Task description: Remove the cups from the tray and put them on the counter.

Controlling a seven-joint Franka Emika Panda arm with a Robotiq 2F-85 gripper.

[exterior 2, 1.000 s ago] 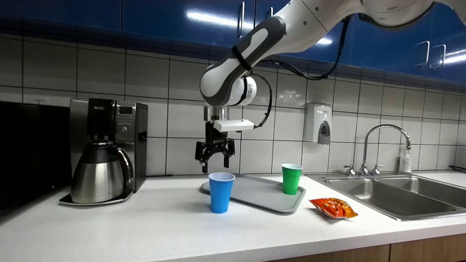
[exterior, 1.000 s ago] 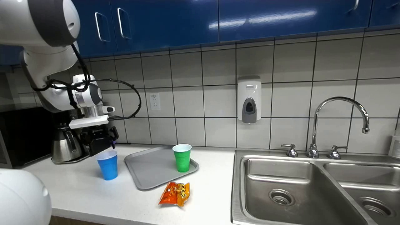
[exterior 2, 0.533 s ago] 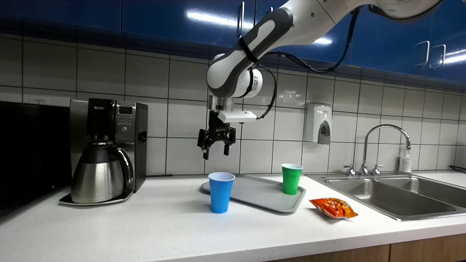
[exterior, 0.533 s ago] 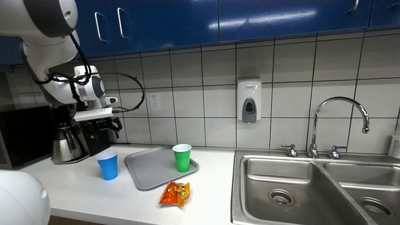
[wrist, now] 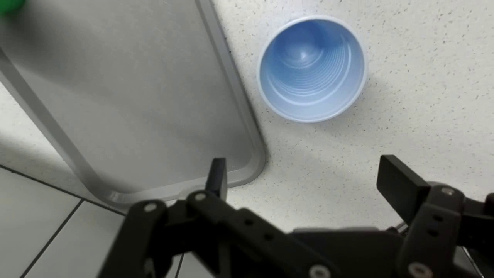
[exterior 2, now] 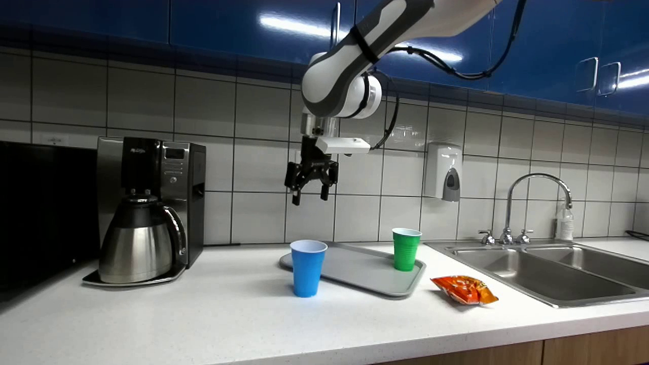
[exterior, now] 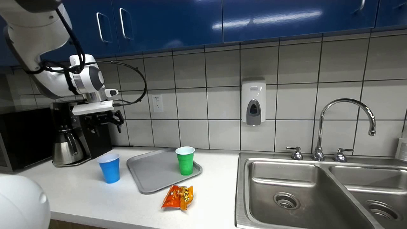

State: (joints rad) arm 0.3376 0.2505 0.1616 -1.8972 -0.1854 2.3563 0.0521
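End effector [exterior 2: 310, 196]: raised higher over the desk [exterior 2: 218, 319] since the earlier frame; fingers [wrist: 401, 189] spread wide, nothing held.
Blue cup [wrist: 312, 73]: upright on the desk, just beside the tray [exterior 2: 350, 266]; one cup off, you may judge.
Green cup [exterior 2: 405, 251]: upright on the tray, near its corner toward the sink [exterior: 286, 173]; your likely next pick. Travel high along the desk's back edge, centre over the rim, descend straight, squeeze lightly; thin plastic would probably buckle.
Tray: lift the cup vertically until its base is above the tray's lip.
Orange packet [exterior 2: 465, 290]: near the tray, nearer the desk's front edge than the green cup; swing wide of it, set down upright, then release.
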